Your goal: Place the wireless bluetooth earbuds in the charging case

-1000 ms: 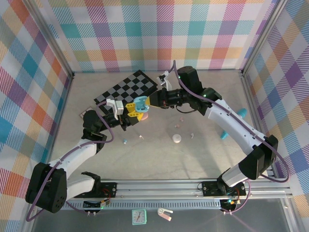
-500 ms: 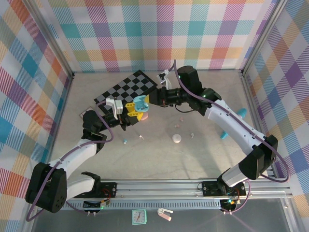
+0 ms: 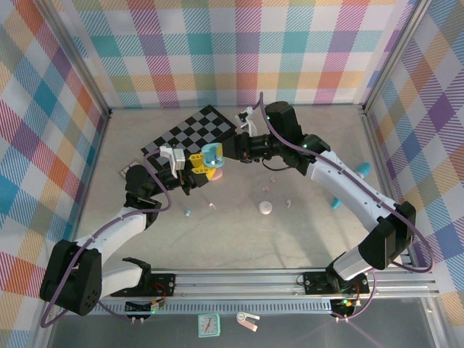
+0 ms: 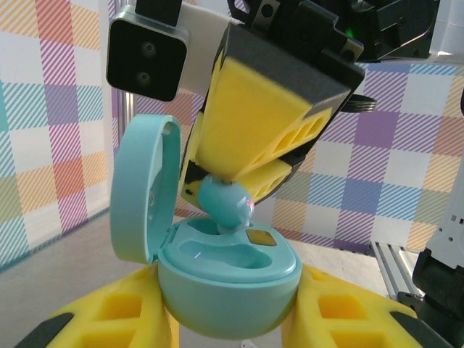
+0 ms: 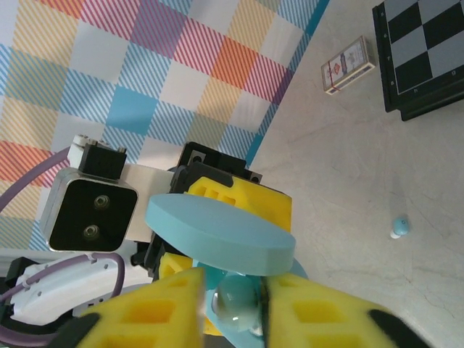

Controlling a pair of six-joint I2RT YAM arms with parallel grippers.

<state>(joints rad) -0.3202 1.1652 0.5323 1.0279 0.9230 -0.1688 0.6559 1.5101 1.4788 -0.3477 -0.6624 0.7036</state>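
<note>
Two yellow foam fingers [image 5: 156, 312] of the right gripper [image 5: 233, 288] flank a teal earbud [image 4: 223, 203] at their very tips, low in the right wrist frame. Whether they are pinching it or only bracketing it I cannot tell. The bud sits over the open teal charging case [image 4: 228, 279], centre-bottom of the left wrist frame, with its underside right at the rim of the rear well and seemingly not seated. To do this well, I judge the bud should be held square over that well, pressed gently straight in, and let go only once it sits flush. A skewed entry could tip it out over the rim. The left gripper [image 4: 228, 326] is clamped on the case's lower shell, a pad [image 4: 101, 322] on either side. It holds the case upright with the lid [image 4: 141, 188] swung open at left, clear of the descent. Inside, the near well looks bare and glossy, with a small gold contact patch beside it. Farther out, in the overhead view, a pale pebble case [image 3: 266, 209] lies on the table [image 3: 239, 239] right of centre, with a few tiny loose buds [image 3: 187, 212] scattered near it.
</note>
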